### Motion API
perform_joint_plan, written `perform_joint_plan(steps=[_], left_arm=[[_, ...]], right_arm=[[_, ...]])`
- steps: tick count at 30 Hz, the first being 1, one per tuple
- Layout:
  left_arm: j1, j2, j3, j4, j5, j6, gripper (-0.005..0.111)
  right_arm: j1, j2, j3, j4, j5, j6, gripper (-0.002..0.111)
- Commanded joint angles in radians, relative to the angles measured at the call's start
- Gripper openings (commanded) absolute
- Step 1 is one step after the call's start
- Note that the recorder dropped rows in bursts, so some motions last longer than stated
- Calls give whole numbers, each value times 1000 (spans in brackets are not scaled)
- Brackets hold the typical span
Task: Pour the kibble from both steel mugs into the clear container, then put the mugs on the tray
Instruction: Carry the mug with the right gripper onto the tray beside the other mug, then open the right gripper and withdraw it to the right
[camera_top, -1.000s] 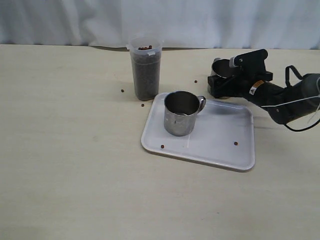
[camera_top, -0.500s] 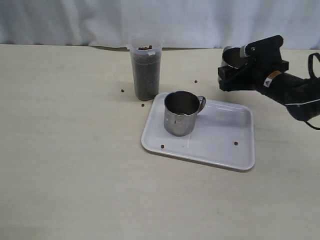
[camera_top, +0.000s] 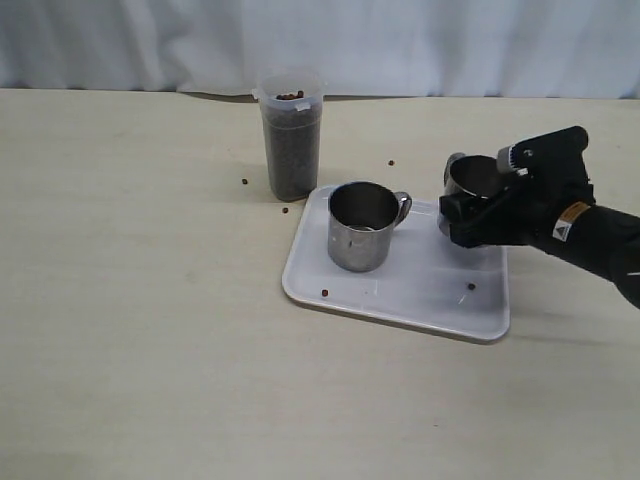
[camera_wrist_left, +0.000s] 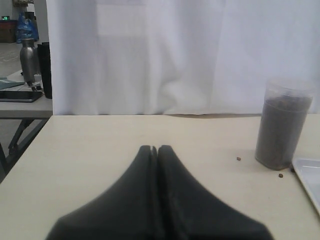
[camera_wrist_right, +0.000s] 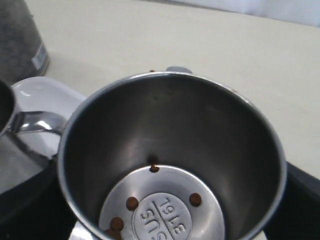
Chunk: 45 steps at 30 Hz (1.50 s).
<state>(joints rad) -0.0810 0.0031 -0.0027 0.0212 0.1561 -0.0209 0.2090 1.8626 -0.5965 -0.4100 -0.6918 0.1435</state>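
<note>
Right wrist view is showing the shiny stainless-steel cylindrical mug (camera_wrist_right: 150, 125): rigid, light, likely slippery, best gripped across its wall. The right end effector (camera_top: 468, 212) is clasping it so, jaws wide, arm reaching low from the right over the flat white plastic tray's (camera_top: 420, 285) far right corner. The left end effector (camera_wrist_left: 157, 152) is resting closed, empty.

**Held mug partly hidden, arm cropped**

The right hand (camera_top: 482, 214) covers the lower wall of the steel mug (camera_top: 471, 176) it grips, so contact with the tray (camera_top: 420, 282) cannot be told. The right arm (camera_top: 600, 240) is cut off at the exterior view's right edge. The left hand (camera_wrist_left: 157, 151) looks blurred, its base cut off.
</note>
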Motion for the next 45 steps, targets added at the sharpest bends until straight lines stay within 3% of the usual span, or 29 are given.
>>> perform_joint_plan(steps=[1, 6, 9, 11, 16, 19, 20, 35, 38, 42, 45], left_arm=[[-2, -3, 3, -5, -13, -3, 0], [-2, -3, 3, -5, -13, -3, 0], [-2, -3, 3, -5, -13, -3, 0], [-2, -3, 3, -5, -13, -3, 0], [-2, -3, 3, -5, -13, -3, 0], [-2, -3, 3, -5, -13, -3, 0], [-2, -3, 3, -5, -13, -3, 0], [-2, -3, 3, -5, -13, -3, 0], [-2, -3, 3, -5, -13, -3, 0], [-2, -3, 3, -5, -13, -3, 0], [-2, -3, 3, -5, -13, -3, 0]], right_arm=[[3, 0, 6, -148, -43, 28, 6], [3, 65, 2, -161, -93, 28, 8], [3, 100, 2, -151, -148, 24, 19], [3, 113, 2, -151, -161, 24, 35], [3, 118, 2, -151, -143, 24, 90], [3, 104, 4, -151, -123, 28, 109], [3, 91, 6, -151, -112, 28, 110], [3, -522, 364, -156, -80, 264, 107], [3, -690, 473, -112, -80, 265, 91], [3, -912, 597, -54, -84, 260, 52], [3, -1080, 597, -243, 99, 373, 21]])
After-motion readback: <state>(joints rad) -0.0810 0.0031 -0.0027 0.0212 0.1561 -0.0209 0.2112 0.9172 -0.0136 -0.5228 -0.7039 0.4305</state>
